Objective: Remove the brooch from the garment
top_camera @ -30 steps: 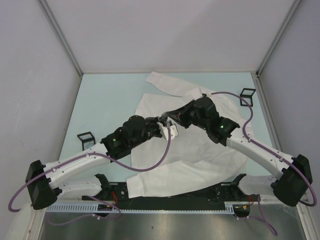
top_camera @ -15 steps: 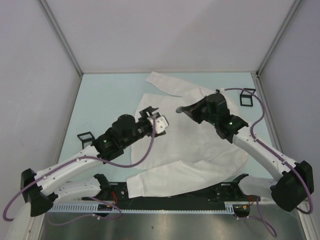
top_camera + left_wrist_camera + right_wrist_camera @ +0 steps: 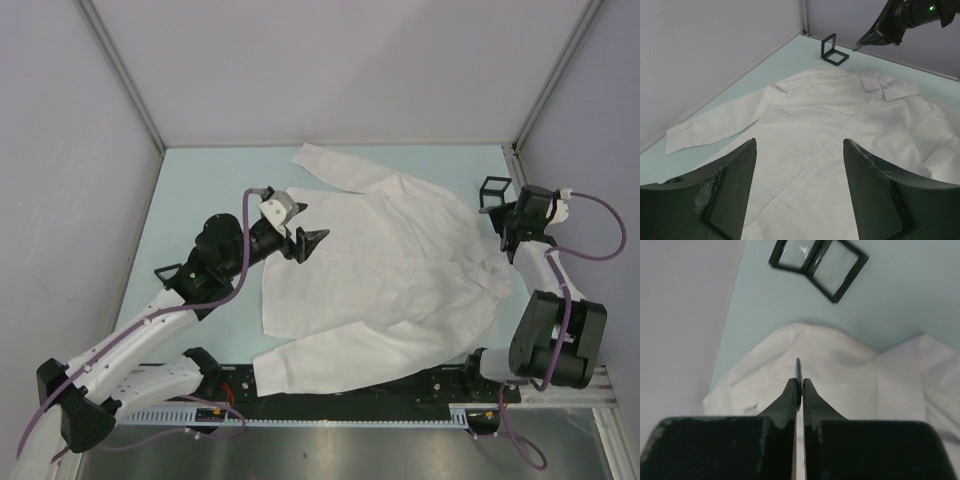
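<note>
the large white long-sleeved collared shirt of thin cloth (image 3: 400,260) lies spread on the pale green table (image 3: 200,190). the left gripper (image 3: 799,150) hangs wide open, empty, above it. the right gripper (image 3: 798,386), by a small black frame box (image 3: 817,262), pinches a thin dark sliver (image 3: 798,369); brooch or not, i cannot tell.

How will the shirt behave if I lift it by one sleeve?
Probably floppy: the shirt lies flat with soft wrinkles, so it would likely drape and trail rather than rise whole. It is likely light, since the cloth looks thin. It may also slide easily on the smooth table.
</note>
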`<state>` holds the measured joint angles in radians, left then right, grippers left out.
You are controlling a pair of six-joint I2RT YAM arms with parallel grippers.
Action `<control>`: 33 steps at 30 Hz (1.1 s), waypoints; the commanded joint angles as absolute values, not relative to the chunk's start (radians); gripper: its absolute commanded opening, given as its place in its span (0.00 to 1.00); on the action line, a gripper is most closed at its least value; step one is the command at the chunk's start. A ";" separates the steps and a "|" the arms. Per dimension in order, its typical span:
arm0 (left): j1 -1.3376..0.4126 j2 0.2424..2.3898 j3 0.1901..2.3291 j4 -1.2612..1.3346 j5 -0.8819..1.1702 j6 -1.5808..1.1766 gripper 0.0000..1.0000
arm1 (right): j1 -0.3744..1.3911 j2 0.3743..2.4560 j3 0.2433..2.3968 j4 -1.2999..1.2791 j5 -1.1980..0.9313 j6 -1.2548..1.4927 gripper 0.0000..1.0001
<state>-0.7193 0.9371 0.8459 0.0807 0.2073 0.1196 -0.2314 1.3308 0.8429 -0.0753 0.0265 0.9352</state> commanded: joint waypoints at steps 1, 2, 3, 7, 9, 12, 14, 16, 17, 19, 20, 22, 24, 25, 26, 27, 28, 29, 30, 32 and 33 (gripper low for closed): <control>-0.689 0.942 0.839 0.146 0.232 0.018 0.74 | -0.301 1.482 0.859 0.190 0.120 0.870 0.02; -0.689 0.937 0.833 0.146 0.227 0.020 0.74 | -0.308 1.544 0.864 0.216 0.130 0.880 0.02; -0.689 0.934 0.831 0.144 0.224 0.029 0.74 | -0.308 1.574 0.870 0.244 0.144 0.884 0.02; -0.690 0.939 0.833 0.138 0.201 0.037 0.75 | -0.304 1.690 0.916 0.326 0.224 0.936 0.02; -0.695 0.948 0.831 0.137 0.196 0.040 0.74 | -0.301 1.744 0.948 0.345 0.232 0.936 0.02; -0.701 0.959 0.831 0.135 0.189 0.048 0.75 | -0.295 1.793 1.023 0.313 0.264 0.920 0.02; -0.704 0.968 0.834 0.133 0.186 0.052 0.74 | -0.296 1.822 1.054 0.328 0.272 0.919 0.03; -0.704 0.974 0.836 0.132 0.186 0.052 0.74 | -0.305 1.871 1.084 0.321 0.244 0.940 0.03; -0.704 0.976 0.836 0.132 0.184 0.054 0.75 | -0.310 1.881 1.101 0.324 0.238 0.946 0.03; -0.704 0.980 0.836 0.130 0.181 0.055 0.75 | -0.307 1.904 1.121 0.328 0.247 0.953 0.03; -0.704 0.982 0.835 0.132 0.183 0.057 0.75 | -0.307 1.913 1.130 0.328 0.247 0.956 0.03; -0.704 0.985 0.838 0.132 0.184 0.057 0.75 | -0.299 1.927 1.161 0.324 0.253 0.960 0.03; -0.704 0.989 0.838 0.132 0.186 0.055 0.74 | -0.295 1.947 1.184 0.308 0.261 0.969 0.03; -0.703 0.989 0.838 0.133 0.187 0.055 0.75 | -0.291 1.950 1.189 0.308 0.268 0.973 0.03; -0.703 0.988 0.838 0.132 0.189 0.057 0.75 | -0.285 1.959 1.192 0.310 0.273 0.976 0.04; -0.701 0.986 0.838 0.132 0.189 0.055 0.74 | -0.282 1.965 1.196 0.307 0.275 0.977 0.04; -0.700 0.985 0.836 0.132 0.187 0.055 0.74 | -0.281 1.971 1.209 0.304 0.278 0.979 0.04; -0.698 0.983 0.836 0.133 0.187 0.055 0.75 | -0.273 1.979 1.213 0.302 0.281 0.980 0.04; -0.698 0.983 0.836 0.130 0.189 0.057 0.74 | -0.270 1.979 1.218 0.302 0.290 0.979 0.05; -0.696 0.982 0.836 0.132 0.189 0.057 0.75 | -0.256 1.983 1.226 0.295 0.310 0.979 0.05; -0.696 0.982 0.836 0.132 0.189 0.055 0.74 | -0.253 1.985 1.229 0.290 0.320 0.977 0.05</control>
